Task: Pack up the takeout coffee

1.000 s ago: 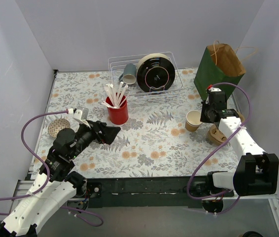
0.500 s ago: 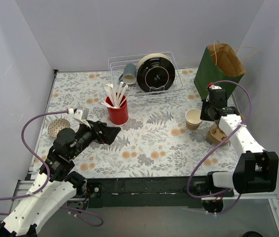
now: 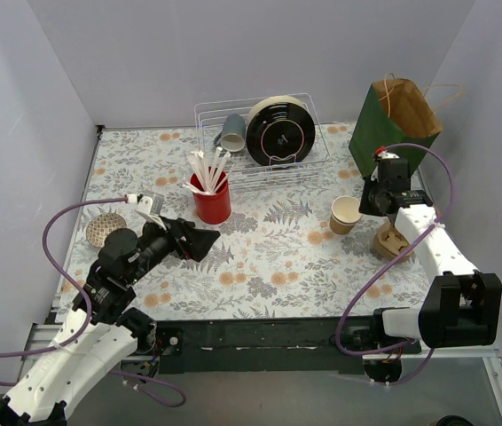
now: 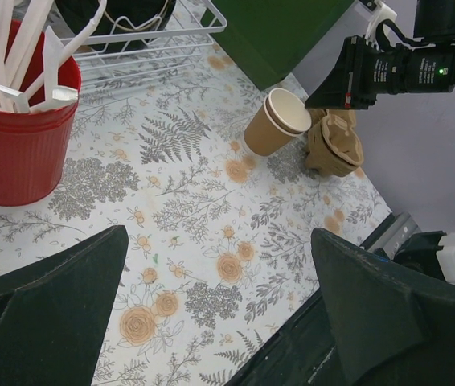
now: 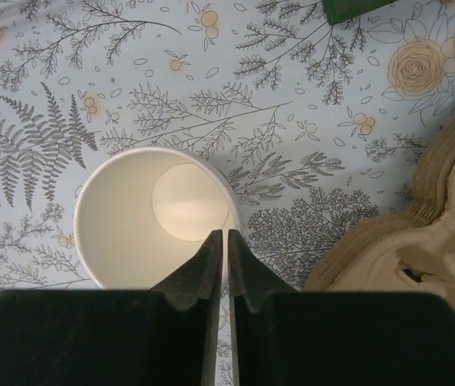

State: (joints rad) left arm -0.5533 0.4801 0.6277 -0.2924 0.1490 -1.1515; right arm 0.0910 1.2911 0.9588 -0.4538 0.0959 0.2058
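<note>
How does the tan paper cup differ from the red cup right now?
The paper cup is tan and empty; the red cup is packed with white sticks. The paper cup leans over, its rim pinched by the right gripper; the red cup stands upright with no gripper on it. Both cups have smooth sides. Both are open-topped.

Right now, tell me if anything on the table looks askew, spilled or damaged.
The paper cup is tilted rather than standing flat, beside the cardboard carrier; the right hand pinches its rim. It shows a double rim, perhaps two cups nested. Nothing looks spilled or damaged.
</note>
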